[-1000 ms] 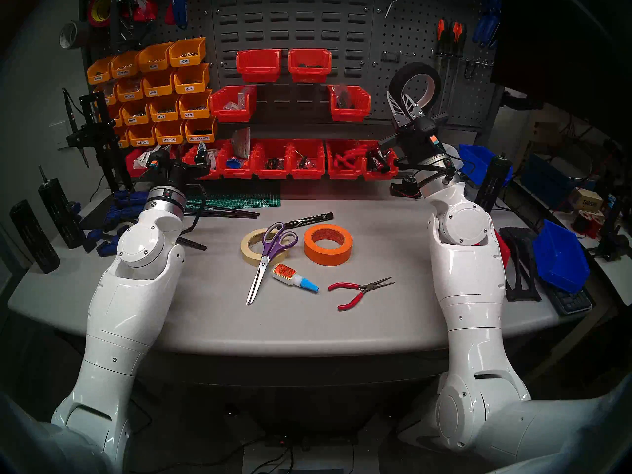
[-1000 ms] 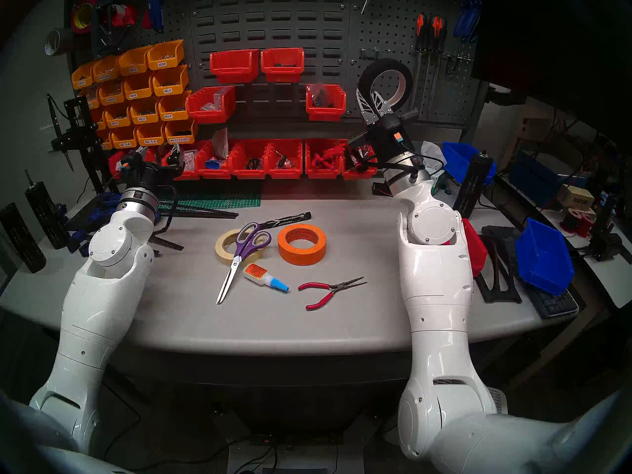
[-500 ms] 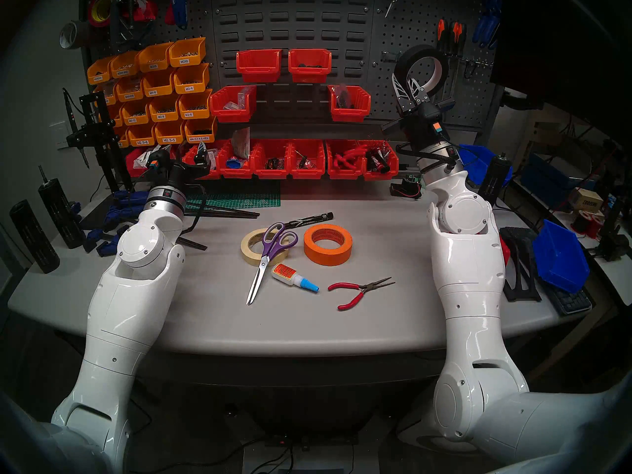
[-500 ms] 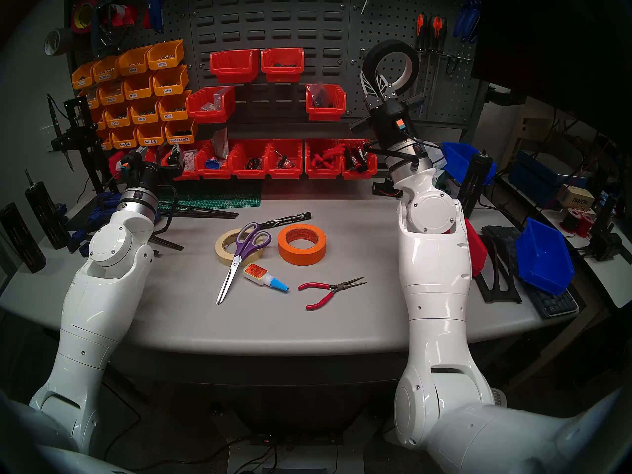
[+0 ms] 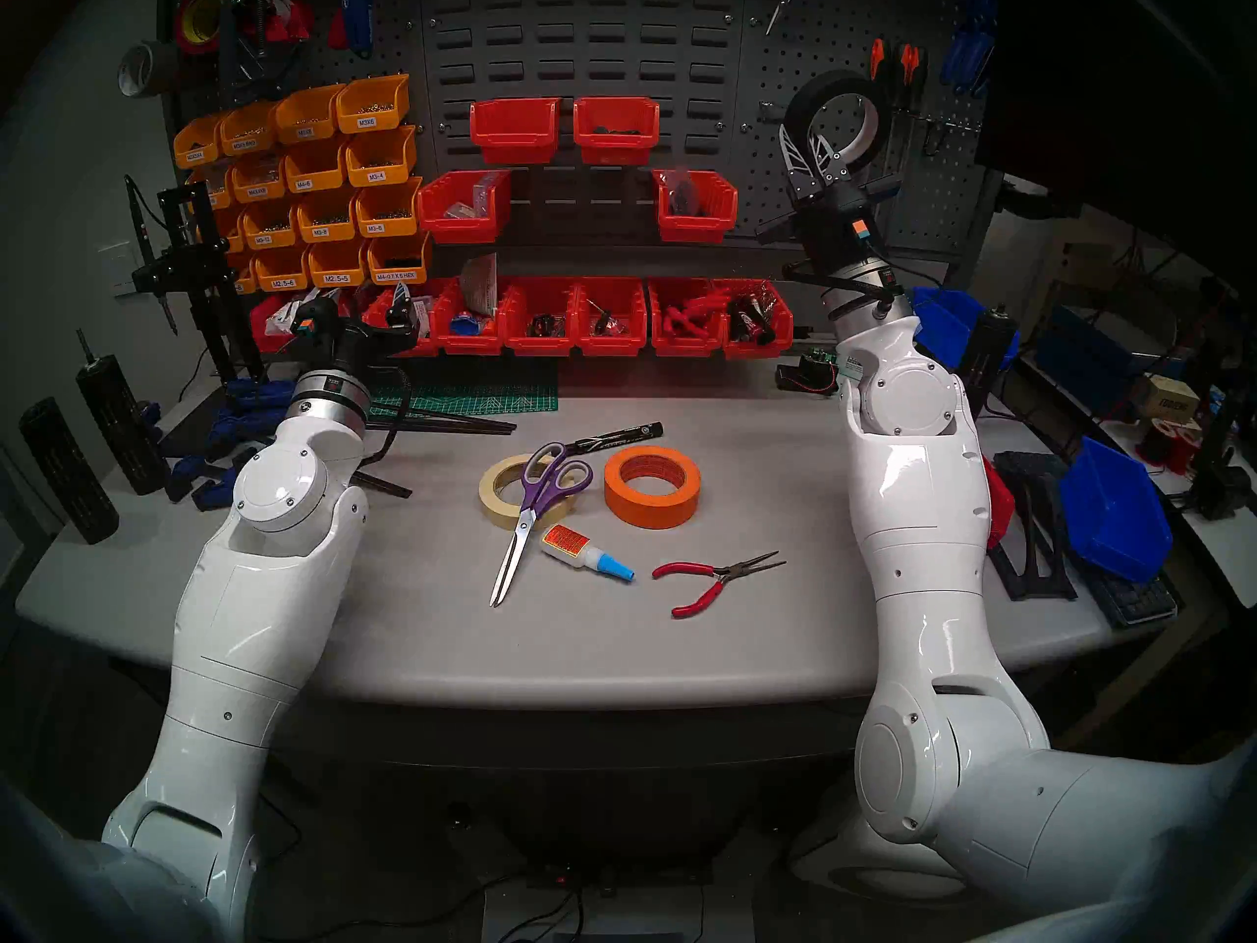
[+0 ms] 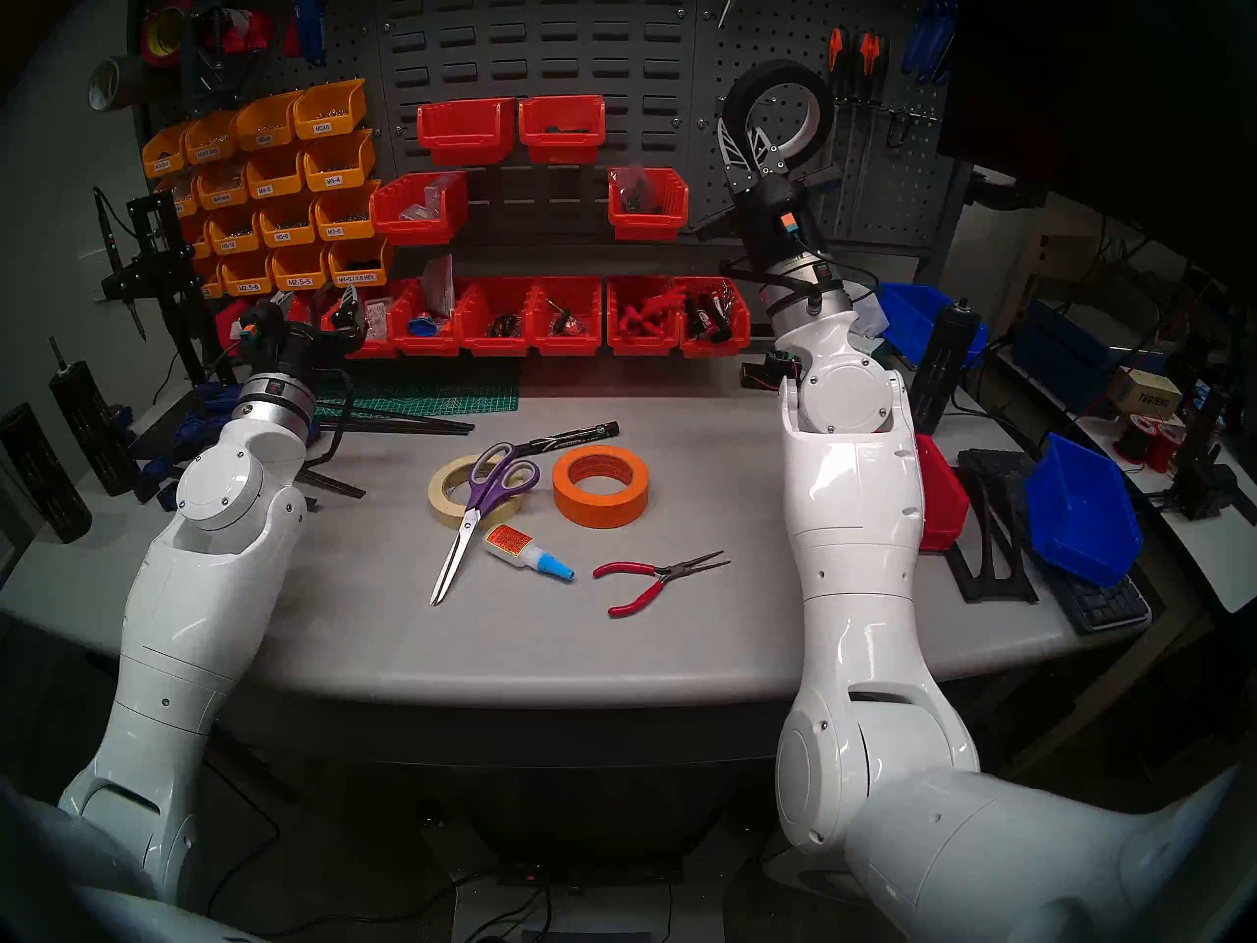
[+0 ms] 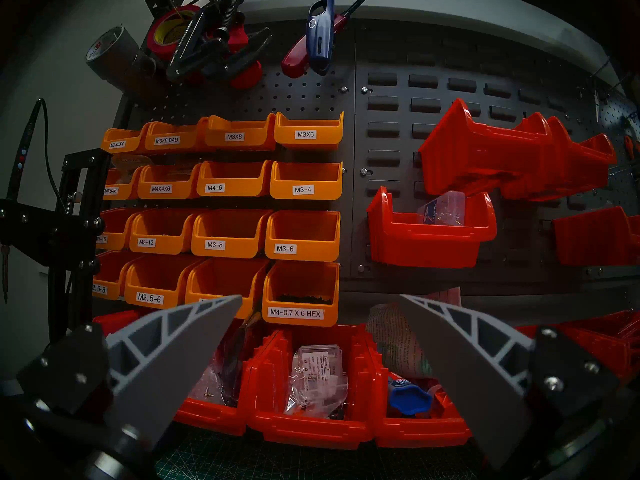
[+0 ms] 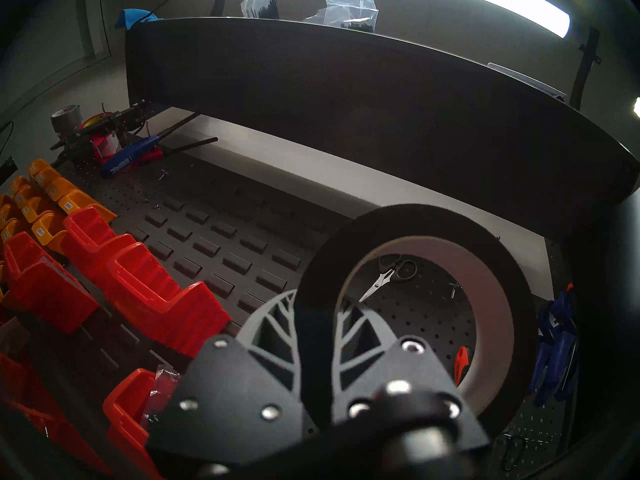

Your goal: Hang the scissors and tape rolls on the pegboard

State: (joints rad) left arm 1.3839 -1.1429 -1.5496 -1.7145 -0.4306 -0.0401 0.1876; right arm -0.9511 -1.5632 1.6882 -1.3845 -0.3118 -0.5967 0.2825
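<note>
the right gripper [image 5: 809, 147] is raised in front of the pegboard [image 5: 802, 57], its fingers [image 8: 277, 325] pinching the wall of the black tape roll [image 5: 839, 119], one finger outside the ring and one inside against the white core. the roll stands on edge, its opening facing the panel; through it the right wrist view shows small black-handled scissors [image 8: 388, 276] hanging on the perforated surface. orange-and-black-handled tools [image 5: 894, 60] hang just beside the roll. the left gripper [image 7: 320, 334] hovers before the orange bins [image 7: 242, 209] and red bins [image 7: 311, 399], fingers spread apart and empty. on the table [image 5: 748, 649] lie the purple-handled scissors [image 5: 527, 513], handles resting over the cream tape roll [image 5: 500, 492], with the orange tape roll [image 5: 651, 487] just beside. a marker [image 5: 619, 438], a glue bottle [image 5: 585, 552] and red-handled pliers [image 5: 714, 579] lie nearby.
</note>
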